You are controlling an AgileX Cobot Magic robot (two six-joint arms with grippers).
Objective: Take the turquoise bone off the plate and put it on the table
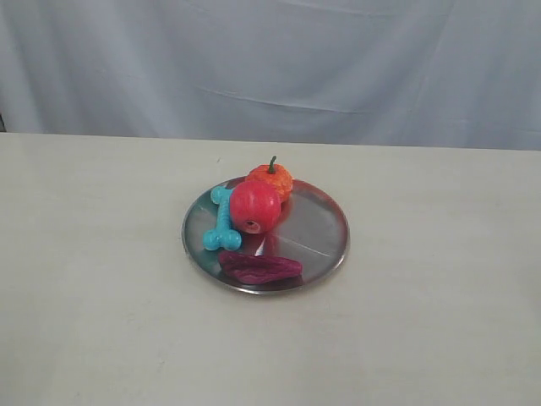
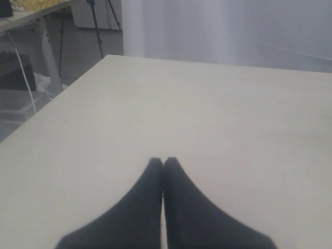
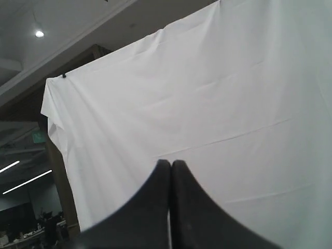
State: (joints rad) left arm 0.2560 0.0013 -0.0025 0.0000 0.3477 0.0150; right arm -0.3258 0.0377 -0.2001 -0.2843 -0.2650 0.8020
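I see the bone [image 1: 222,219] lying on the left part of the plate [image 1: 317,228], just beside a red apple [image 1: 254,205]. An orange fruit [image 1: 272,178] sits at the far edge and a purple piece [image 1: 260,267] at the near edge. My left gripper [image 2: 163,162] has its fingers pressed together above the table [image 2: 207,114]. The right gripper [image 3: 170,163], fingers also together, faces a white sheet [image 3: 233,104].

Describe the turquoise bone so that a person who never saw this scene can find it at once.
On the cream table sits a round silver plate. On its left side in the exterior view, beside a red apple, lies the turquoise bone. Only it is blue, with knobbed ends.
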